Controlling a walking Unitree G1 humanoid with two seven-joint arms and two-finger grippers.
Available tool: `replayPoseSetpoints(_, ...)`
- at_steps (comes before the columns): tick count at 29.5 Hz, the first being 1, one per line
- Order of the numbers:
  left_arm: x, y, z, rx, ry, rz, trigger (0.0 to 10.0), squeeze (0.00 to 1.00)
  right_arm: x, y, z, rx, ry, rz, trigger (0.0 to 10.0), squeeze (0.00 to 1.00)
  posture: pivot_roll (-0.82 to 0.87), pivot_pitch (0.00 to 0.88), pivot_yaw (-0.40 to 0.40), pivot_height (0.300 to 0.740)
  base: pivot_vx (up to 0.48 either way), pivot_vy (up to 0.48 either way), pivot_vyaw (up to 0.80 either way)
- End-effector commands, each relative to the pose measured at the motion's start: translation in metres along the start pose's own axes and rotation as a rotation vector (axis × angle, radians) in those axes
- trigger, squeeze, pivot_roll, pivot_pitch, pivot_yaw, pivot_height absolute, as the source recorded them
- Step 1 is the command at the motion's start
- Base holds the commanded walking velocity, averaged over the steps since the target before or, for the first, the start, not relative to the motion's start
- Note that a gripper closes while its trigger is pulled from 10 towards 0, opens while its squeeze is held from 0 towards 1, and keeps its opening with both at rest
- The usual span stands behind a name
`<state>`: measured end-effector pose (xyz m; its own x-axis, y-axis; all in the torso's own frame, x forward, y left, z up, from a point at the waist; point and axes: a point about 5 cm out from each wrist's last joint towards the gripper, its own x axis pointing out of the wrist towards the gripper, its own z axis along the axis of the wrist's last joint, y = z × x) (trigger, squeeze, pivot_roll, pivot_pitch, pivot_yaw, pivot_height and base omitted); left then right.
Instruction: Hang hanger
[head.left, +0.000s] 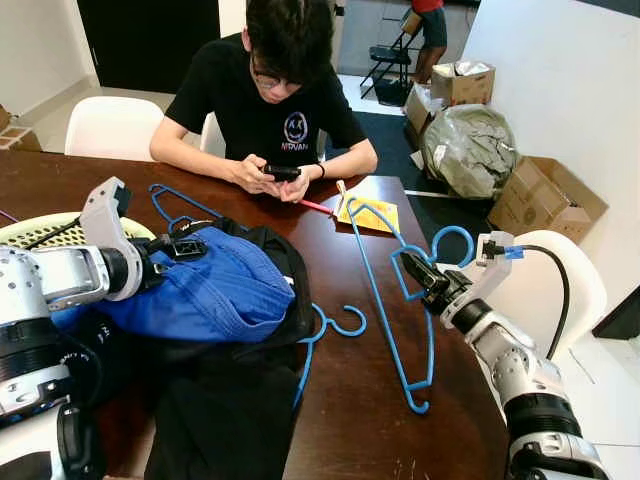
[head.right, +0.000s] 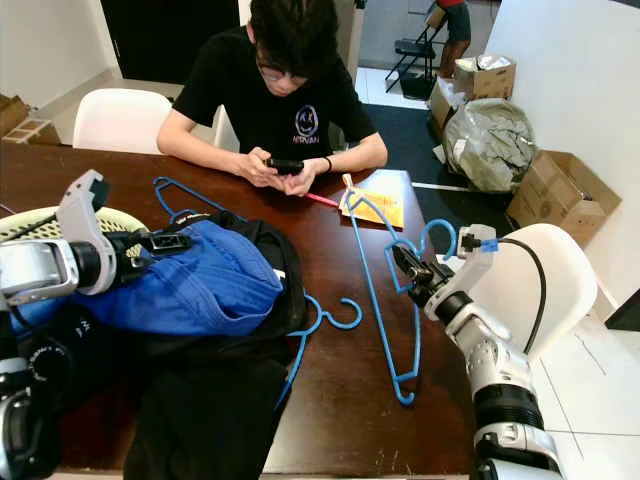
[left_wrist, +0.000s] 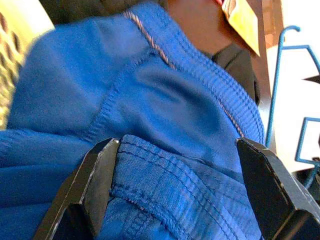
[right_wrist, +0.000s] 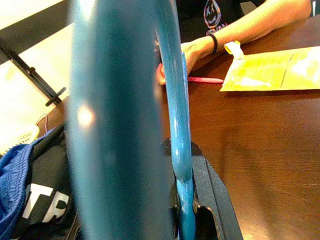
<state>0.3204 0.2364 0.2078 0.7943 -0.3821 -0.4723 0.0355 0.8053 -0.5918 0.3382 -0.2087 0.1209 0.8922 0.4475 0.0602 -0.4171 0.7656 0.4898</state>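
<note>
In right wrist view, right hand (right_wrist: 187, 200) pinches blue hanger (right_wrist: 175, 100).

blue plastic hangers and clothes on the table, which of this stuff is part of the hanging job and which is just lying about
Part of the job:
blue plastic hanger pinched in the right gripper
blue knit garment between the left gripper's open fingers
black garment
second blue hanger under the clothes

Lying about:
yellow packet
red pen
cardboard boxes
person's phone
</note>
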Motion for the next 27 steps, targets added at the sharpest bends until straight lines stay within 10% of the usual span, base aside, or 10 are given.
replayPoseSetpoints(1, 0.005, 0.003, -0.009, -0.023, 0.047, -0.011, 10.0, 0.0, -0.005, -0.004, -0.004, -0.003, 0.011, -0.023, 10.0, 0.0, 0.08, 0.0, -0.069, 0.74, 0.0, 0.0, 0.0)
replayPoseSetpoints(8, 0.006, 0.006, -0.014, -0.04, 0.066, -0.018, 10.0, 0.0, -0.006, -0.004, -0.005, -0.004, 0.012, -0.024, 10.0, 0.0, 0.08, 0.0, -0.071, 0.74, 0.0, 0.0, 0.0)
replayPoseSetpoints(9, 0.007, 0.006, -0.016, -0.051, 0.07, -0.029, 2.5, 0.0, -0.006, -0.004, -0.005, -0.004, 0.013, -0.025, 10.0, 0.0, 0.08, 0.0, -0.071, 0.74, 0.0, 0.0, 0.0)
replayPoseSetpoints(10, 0.008, 0.006, -0.019, -0.058, 0.075, -0.039, 0.0, 0.0, -0.006, -0.005, -0.005, -0.004, 0.013, -0.026, 10.0, 0.0, 0.08, 0.0, -0.071, 0.74, 0.0, 0.0, 0.0)
replayPoseSetpoints(27, 0.004, 0.0, -0.012, -0.064, 0.002, -0.088, 0.0, 0.0, -0.007, -0.006, -0.004, -0.002, 0.011, -0.029, 10.0, 0.0, 0.08, 0.0, -0.074, 0.74, 0.0, 0.0, 0.0)
